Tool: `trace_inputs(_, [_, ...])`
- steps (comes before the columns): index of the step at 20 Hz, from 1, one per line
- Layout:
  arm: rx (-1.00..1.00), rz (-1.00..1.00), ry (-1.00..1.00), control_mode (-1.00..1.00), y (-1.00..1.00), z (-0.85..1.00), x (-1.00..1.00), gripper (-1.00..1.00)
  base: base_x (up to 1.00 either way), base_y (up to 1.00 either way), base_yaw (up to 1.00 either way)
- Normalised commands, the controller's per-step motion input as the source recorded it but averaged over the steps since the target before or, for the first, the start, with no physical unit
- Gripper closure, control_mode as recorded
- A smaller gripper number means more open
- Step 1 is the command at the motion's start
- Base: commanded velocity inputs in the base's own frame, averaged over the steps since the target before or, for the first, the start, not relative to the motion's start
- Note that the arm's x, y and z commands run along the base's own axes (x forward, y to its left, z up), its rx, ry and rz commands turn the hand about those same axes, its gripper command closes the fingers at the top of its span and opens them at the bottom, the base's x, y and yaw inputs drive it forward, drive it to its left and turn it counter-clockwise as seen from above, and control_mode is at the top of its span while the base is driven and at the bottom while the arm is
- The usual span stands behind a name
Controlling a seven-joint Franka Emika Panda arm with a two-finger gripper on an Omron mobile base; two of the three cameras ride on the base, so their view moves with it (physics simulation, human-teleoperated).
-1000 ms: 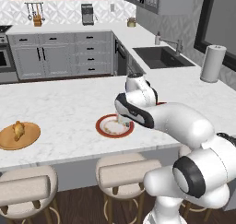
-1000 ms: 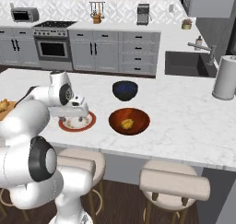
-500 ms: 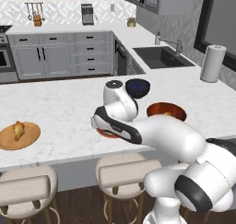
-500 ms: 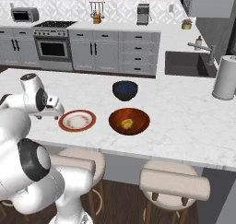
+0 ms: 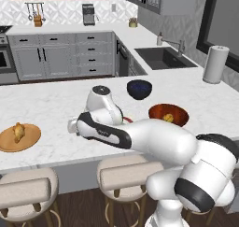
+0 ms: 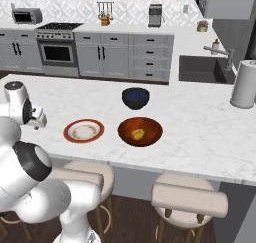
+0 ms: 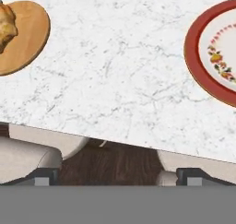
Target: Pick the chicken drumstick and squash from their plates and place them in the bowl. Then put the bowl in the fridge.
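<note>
The chicken drumstick (image 5: 17,131) lies on the tan wooden plate (image 5: 29,140) at the island's left end; in the hand view the drumstick (image 7: 5,21) and that plate (image 7: 28,38) sit at the top left. The squash (image 6: 138,134) rests inside the reddish-brown bowl (image 6: 150,126). The white red-rimmed plate (image 6: 84,131) holds nothing. My gripper (image 7: 119,176) is open and empty, hovering over the counter's front edge between the two plates, its fingertips (image 7: 46,174) wide apart. From the right base view the gripper (image 6: 39,119) hangs left of the red-rimmed plate. The fridge is out of view.
A dark blue bowl (image 6: 135,97) stands behind the reddish-brown bowl. Padded stools (image 6: 190,201) line the island's near side. A sink (image 5: 163,58) and a paper towel roll (image 5: 215,64) are on the far right counter.
The arm has swung left, from above the red-rimmed plate toward the wooden plate. The jaws stayed open and empty. The squash has stayed in the bowl.
</note>
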Motion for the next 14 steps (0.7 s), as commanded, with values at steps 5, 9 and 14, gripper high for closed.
trace_inputs(5, [0.03, 0.00, 0.00, -1.00, 1.00, 0.00, 0.10, -1.00, 0.00, 0.00, 0.00])
trace_inputs(9, [0.00, -0.02, 0.00, -1.00, 0.80, 0.15, 0.28, -1.00, 0.00, 0.00, 0.00])
trace_inputs(14, [0.00, -0.07, 0.02, -1.00, 0.84, 0.19, 0.30, -1.00, 0.00, 0.00, 0.00])
